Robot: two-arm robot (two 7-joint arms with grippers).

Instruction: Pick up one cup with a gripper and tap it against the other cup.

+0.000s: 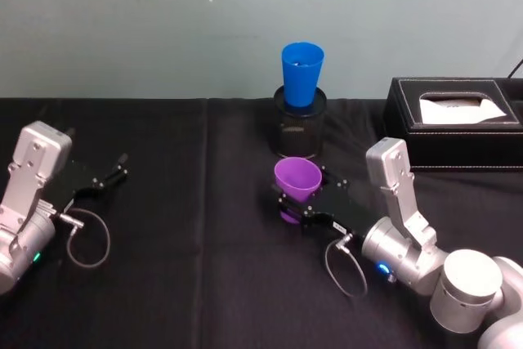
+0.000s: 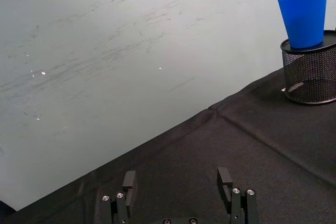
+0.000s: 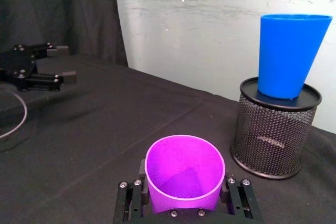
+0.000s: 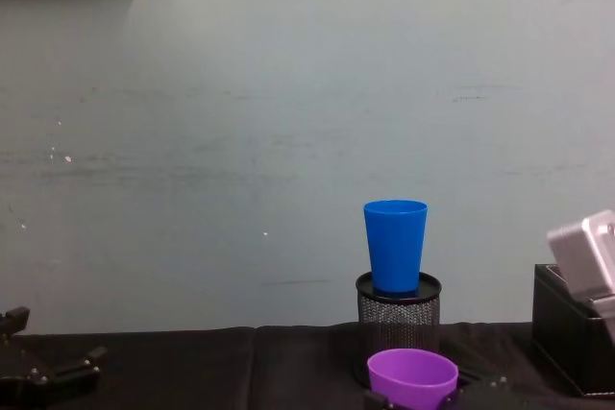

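my right claw (image 1: 304, 199) is clamped on the purple cup (image 1: 297, 179), upright just above the table (image 1: 180, 284) and just in front of the mesh pen holder (image 1: 299, 130). the blue cup (image 1: 301, 73) stands atop that holder. the tap, as i judge it, wants a steady lift to the blue cup's height and a gentle sideways touch, so nothing topples. my left claw (image 1: 119, 166) rests apart at the table's left.

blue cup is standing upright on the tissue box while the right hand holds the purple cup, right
Not quite. The blue cup stands upright on the black mesh pen holder, not the tissue box, as the right wrist view shows. The right hand does hold the purple cup.
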